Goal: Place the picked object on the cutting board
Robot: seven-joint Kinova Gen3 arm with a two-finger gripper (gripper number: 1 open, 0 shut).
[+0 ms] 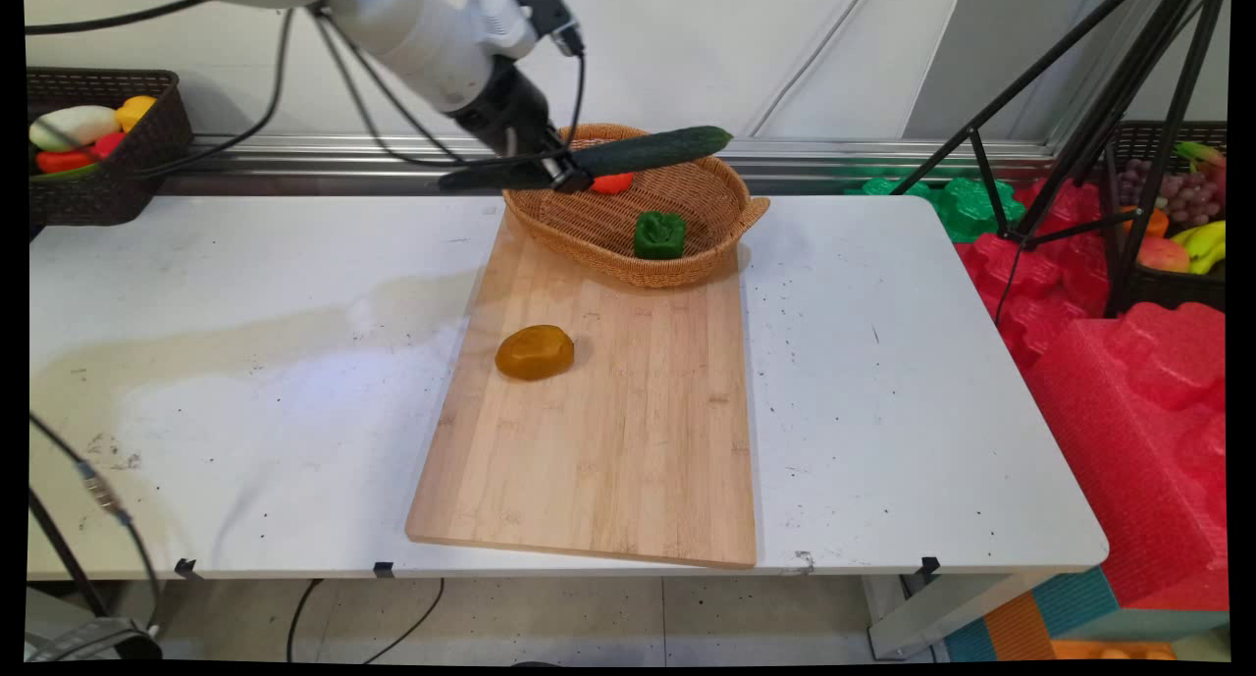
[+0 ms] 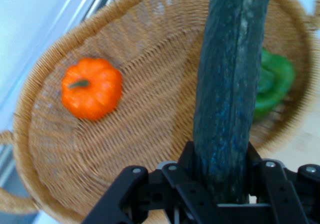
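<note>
Light was bright and even in the main view, with soft shadows on the table (image 1: 883, 382) and bowed edges. The hand view was blurred, perhaps from motion; the basket (image 2: 150, 108) weave looked smeared.

No readable text, label, brand, number or sign shows in either view.

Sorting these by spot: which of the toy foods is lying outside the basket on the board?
The brown potato, alone on the cutting board.
</note>
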